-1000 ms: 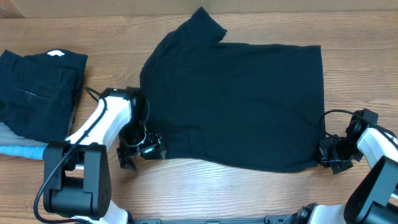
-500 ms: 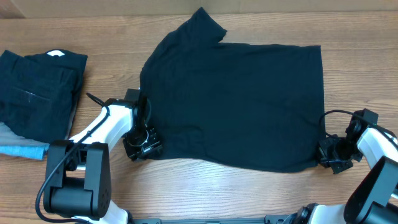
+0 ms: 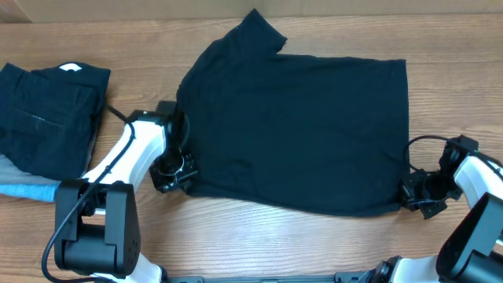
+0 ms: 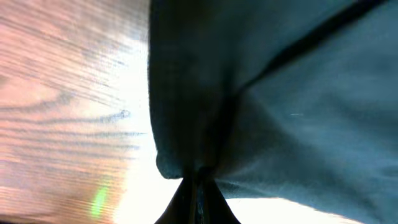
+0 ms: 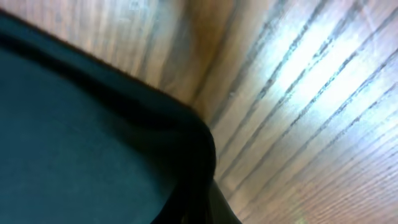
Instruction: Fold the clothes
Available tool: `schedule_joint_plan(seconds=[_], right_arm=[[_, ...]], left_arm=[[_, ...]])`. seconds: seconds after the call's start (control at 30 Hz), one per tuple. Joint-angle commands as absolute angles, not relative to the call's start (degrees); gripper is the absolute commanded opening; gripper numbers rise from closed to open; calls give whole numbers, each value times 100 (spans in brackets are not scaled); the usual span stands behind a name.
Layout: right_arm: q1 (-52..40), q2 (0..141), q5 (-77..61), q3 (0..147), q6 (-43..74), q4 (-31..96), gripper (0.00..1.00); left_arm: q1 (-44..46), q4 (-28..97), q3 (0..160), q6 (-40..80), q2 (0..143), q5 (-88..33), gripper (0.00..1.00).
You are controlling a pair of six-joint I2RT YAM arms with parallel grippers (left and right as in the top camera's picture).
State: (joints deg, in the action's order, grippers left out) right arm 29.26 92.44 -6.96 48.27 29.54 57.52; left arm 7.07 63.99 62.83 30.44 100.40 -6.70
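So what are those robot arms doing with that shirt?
They're folding a plain black soft-fabric T-shirt spread on the wooden table. The left arm has its jaws pinched shut on the shirt's near left corner, and the right arm has its jaws on the near right corner. Another dark folded garment sits off to the left.

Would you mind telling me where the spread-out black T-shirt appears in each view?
Overhead: the black T-shirt lies spread across the centre.
Left wrist: it fills the centre and right, one corner gathered at the bottom middle.
Right wrist: it fills the left and lower part, a corner at the bottom middle.
Shared landmark: the wooden table, its grain bordering the shirt's edge in every view.
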Motion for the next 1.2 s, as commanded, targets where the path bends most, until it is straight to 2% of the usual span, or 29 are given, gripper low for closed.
schedule_joint_plan(seconds=[0.0,0.17,0.47,0.8,0.97,1.03,1.07,1.1,1.13,1.17], right_arm=[[2908,9083,-788,5395,2801,6007,4],[2469,8960,-1024,5981,2652,6392,4],[2150,8962,-1020,6501,2668,6045,4],[2147,8965,-1000,6488,2698,5356,4],[2147,8969,-952,6464,2705,5142,4],[2147,8969,-954,6412,2768,5065,4],[2147,8969,-954,6412,2766,5065,4],[2147,8969,-954,6412,2766,5074,4],[2147,8969,-954,6412,2766,5085,4],[2147,8969,-954,6412,2766,5087,4]], left_arm=[[666,6547,6770,2829,9961,-388,4],[666,6624,7190,2718,9961,-259,4],[666,6681,8320,2722,9961,145,6],[672,5948,8331,2714,9963,403,14],[679,5669,8230,2696,9970,403,14],[679,5712,8211,2652,9998,384,12],[714,6160,8211,2670,9996,134,12],[742,6416,8211,2733,9998,95,16],[764,6803,8211,2773,9996,-69,38],[768,7201,8191,2762,10001,-432,45]])
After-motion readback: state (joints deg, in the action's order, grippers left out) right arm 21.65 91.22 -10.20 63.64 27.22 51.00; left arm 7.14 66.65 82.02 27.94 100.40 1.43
